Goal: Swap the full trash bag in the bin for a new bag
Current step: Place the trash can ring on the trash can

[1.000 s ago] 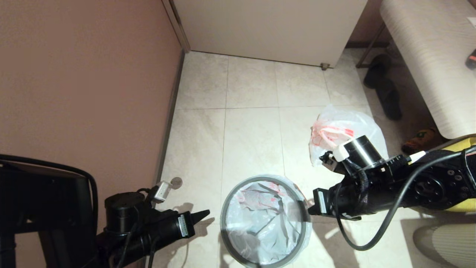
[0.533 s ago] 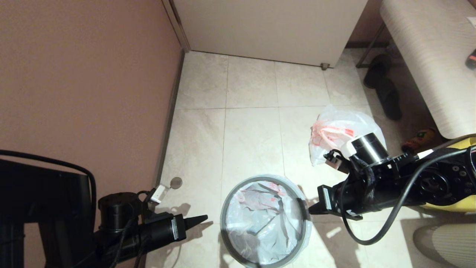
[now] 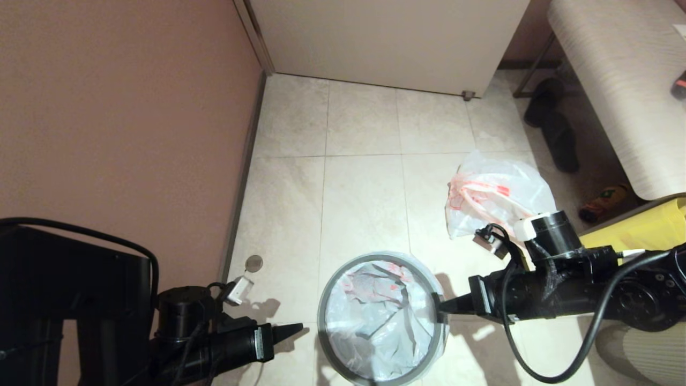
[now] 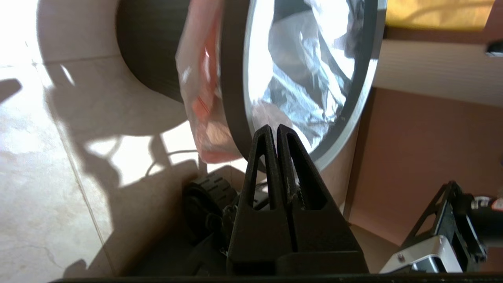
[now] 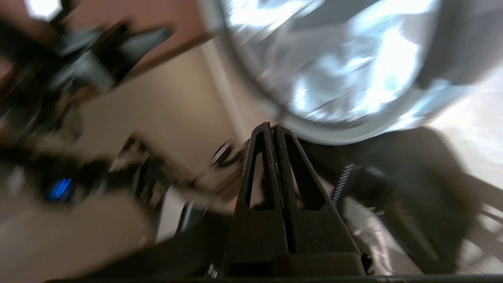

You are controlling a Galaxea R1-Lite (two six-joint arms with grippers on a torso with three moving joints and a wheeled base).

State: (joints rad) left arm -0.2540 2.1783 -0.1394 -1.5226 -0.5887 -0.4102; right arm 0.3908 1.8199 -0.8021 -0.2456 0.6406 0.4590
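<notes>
You see thin, crinkled, shiny plastic lining the bin, the new bag, under a smooth matt grey hoop. The full trash bag is glossy translucent film. The floor is smooth, faintly mottled tile.

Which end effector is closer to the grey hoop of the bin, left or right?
Right. The right end effector, shut, has its tip at the grey hoop on the bin's right side. The left end effector, also shut, is on the bin's left, with a floor gap between.

Matte black arms carry looping black cables, white labels and tapered, slotted jaws.
</notes>
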